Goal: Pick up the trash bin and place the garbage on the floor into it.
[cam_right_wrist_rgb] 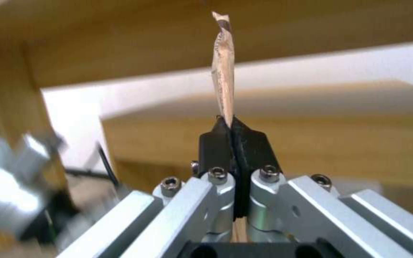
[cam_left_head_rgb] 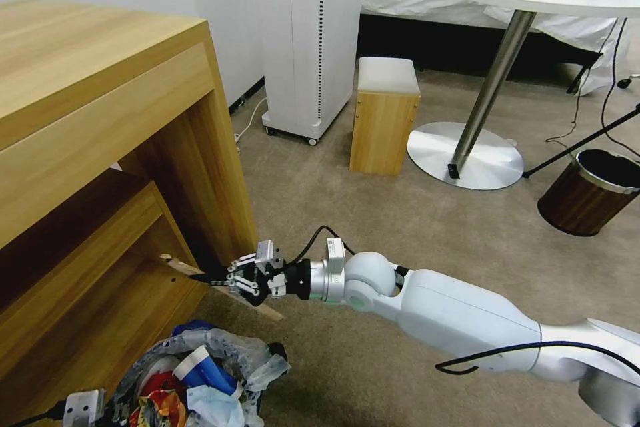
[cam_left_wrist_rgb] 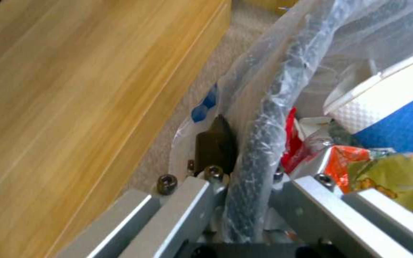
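The trash bin (cam_left_head_rgb: 227,345), lined with a crinkly whitish bag, sits low at the near left beside the desk and holds garbage (cam_left_head_rgb: 200,373): a blue-white carton (cam_left_wrist_rgb: 398,122) and red and orange wrappers (cam_left_wrist_rgb: 350,161). My left gripper (cam_left_head_rgb: 100,407) (cam_left_wrist_rgb: 245,157) is shut on the bin's dark, bag-wrapped rim (cam_left_wrist_rgb: 264,118). My right gripper (cam_left_head_rgb: 217,278) (cam_right_wrist_rgb: 233,132) reaches in from the right and is shut on a thin wooden stick (cam_left_head_rgb: 267,310) (cam_right_wrist_rgb: 223,64), held level well above the beige carpet floor (cam_left_head_rgb: 400,227) at the desk's corner, a little beyond the bin.
A large wooden desk (cam_left_head_rgb: 100,113) fills the left. Farther off stand a white tower appliance (cam_left_head_rgb: 310,40), a small wooden stool (cam_left_head_rgb: 383,113), a round table's metal base (cam_left_head_rgb: 467,153) and a brown wood-look bin (cam_left_head_rgb: 587,193). Open carpet lies between them.
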Robot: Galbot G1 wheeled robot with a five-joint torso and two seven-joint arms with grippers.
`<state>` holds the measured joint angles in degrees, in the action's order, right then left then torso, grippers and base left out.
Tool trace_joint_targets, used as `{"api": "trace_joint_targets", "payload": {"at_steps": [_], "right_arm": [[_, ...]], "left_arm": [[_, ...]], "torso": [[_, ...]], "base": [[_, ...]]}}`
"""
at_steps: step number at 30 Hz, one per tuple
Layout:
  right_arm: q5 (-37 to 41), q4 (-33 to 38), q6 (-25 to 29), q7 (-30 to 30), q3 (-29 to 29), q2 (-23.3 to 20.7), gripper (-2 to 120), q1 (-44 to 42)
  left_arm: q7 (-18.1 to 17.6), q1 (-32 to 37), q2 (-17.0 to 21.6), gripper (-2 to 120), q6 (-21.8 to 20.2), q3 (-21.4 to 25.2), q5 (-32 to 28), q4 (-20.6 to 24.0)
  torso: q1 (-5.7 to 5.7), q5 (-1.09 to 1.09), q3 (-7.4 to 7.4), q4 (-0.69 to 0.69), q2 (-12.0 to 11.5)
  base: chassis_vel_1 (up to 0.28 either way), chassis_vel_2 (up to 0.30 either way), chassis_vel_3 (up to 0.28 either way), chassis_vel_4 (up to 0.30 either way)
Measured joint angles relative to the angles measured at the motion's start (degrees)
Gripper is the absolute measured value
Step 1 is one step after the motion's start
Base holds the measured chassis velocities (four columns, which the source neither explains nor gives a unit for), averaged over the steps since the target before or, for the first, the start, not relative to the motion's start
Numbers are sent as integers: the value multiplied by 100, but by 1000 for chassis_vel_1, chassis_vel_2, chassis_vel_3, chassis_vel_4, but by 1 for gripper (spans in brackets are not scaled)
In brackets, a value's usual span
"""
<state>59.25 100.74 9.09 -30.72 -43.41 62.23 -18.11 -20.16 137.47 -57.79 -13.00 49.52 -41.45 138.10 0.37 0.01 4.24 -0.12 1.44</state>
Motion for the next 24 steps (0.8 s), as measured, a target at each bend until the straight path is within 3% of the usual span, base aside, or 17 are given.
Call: {"api": "trace_joint_targets", "payload": {"at_steps": [9, 24], "right_arm": [[118, 110, -9, 208, -295, 488, 0, -179], [-152, -569, 105, 311, -957, 1122, 0, -446]], "left_arm": [[47, -67, -209, 0, -28, -186, 268, -41], [38, 32, -138, 0, -35, -65, 268, -31]], "torso": [[-1, -1, 0, 1, 0], [-1, -1, 0, 0, 0]], "base": [[0, 0, 0, 0], [0, 0, 0, 0]]}}
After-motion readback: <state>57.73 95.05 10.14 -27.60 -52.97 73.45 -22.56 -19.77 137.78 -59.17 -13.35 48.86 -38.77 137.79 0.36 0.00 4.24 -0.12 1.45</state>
